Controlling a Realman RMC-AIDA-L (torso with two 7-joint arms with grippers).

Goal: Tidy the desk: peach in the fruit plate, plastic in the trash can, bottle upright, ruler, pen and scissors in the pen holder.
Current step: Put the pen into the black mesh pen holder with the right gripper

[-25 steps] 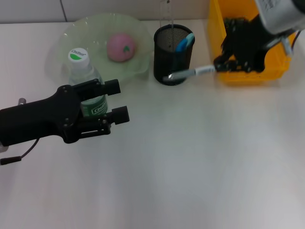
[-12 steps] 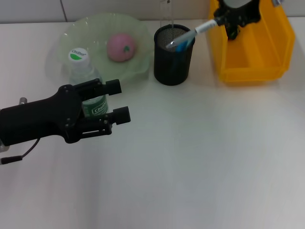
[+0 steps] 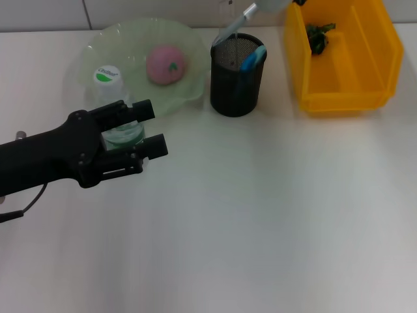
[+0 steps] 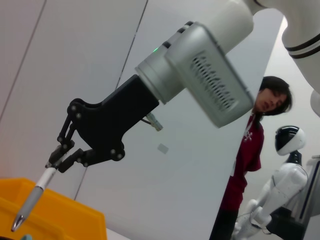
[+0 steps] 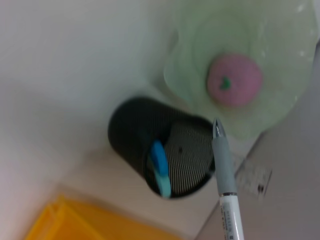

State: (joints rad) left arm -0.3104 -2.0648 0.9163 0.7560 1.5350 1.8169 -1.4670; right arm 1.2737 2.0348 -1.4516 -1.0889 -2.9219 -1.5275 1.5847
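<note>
- The right gripper (image 4: pixel 59 156) is up above the black mesh pen holder (image 3: pixel 237 75), its fingers clamped on the top end of a grey pen (image 4: pixel 33 198); the left wrist view shows this plainly.
- The pen hangs tilted, tip downward. In the right wrist view its tip sits over the holder's open mouth, and in the head view only its lower end shows, just above the holder's rim. I cannot tell whether the tip touches the rim.
- A blue-handled item (image 3: pixel 253 58) leans inside the pen holder already, and a clear ruler (image 5: pixel 254 176) shows past its far side.
- The left gripper (image 3: pixel 139 134) hovers high over the surface at the near left, fingers apart, in front of the bottle (image 3: pixel 111 98), which stands upright with its white and green cap on top. I cannot tell whether the fingers touch it.
- The bottle stands at the near edge of the pale green fruit plate (image 3: pixel 189 39).
- The pink peach (image 3: pixel 165 63) lies in the middle of that plate.
- The yellow bin (image 3: pixel 340 101) stands to the right of the pen holder, with a dark green crumpled scrap (image 3: pixel 318 36) lying in its far end.
- The white surface (image 3: pixel 273 208) carries all of these.
</note>
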